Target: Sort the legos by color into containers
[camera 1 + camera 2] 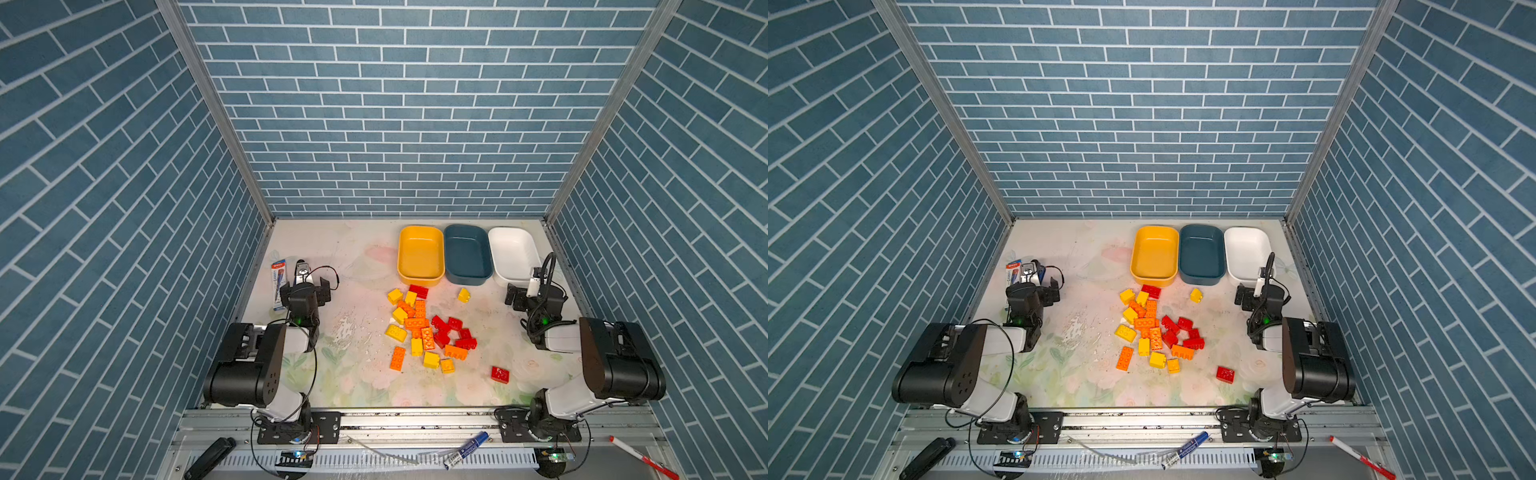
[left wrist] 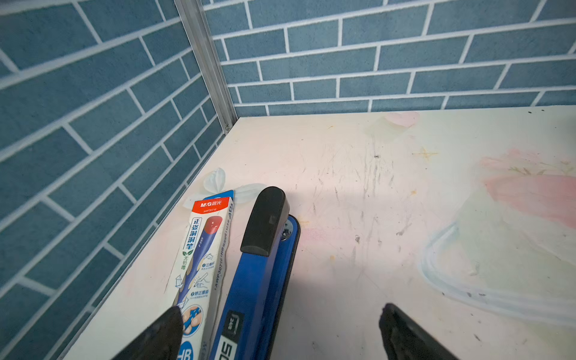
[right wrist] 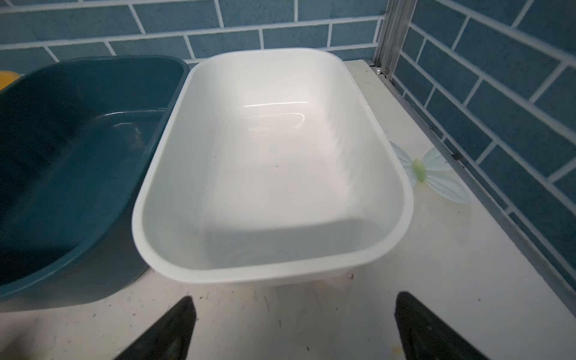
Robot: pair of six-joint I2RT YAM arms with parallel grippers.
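On the near metal rail (image 1: 415,422), a blue-capped marker pen (image 1: 465,449) and a red-and-white marker pen (image 1: 640,457) lie outside the work area and are judged to play no part in the sort.

Just beyond, the legos (image 1: 424,328) – small studded plastic bricks in red, orange and yellow – are heaped loose and colour-mixed in the middle of the pale floral table (image 1: 353,386). One lone red brick (image 1: 500,374) lies apart on the right arm's side. The pile is judged to be set midway so that it can be reached by either arm. No brick is seen in a tub, so sorting has not begun.

Both arms are folded at raised elbows, each on its own side and clear of the pile.

- **Left:** the left gripper (image 2: 280,311) is held low over a blue metal stapler (image 2: 261,280) beside a printed cardboard pencil box (image 2: 202,249). Its fingers are spread wide and nothing is held.
- **Right:** the right gripper (image 3: 295,297) is likewise spread wide and empty, just short of the near rim of the white plastic tub (image 3: 271,162).

Farthest, that tub stands in a row with a dark teal plastic tub (image 1: 467,255) and a yellow plastic tub (image 1: 420,253) – side by side and all empty.
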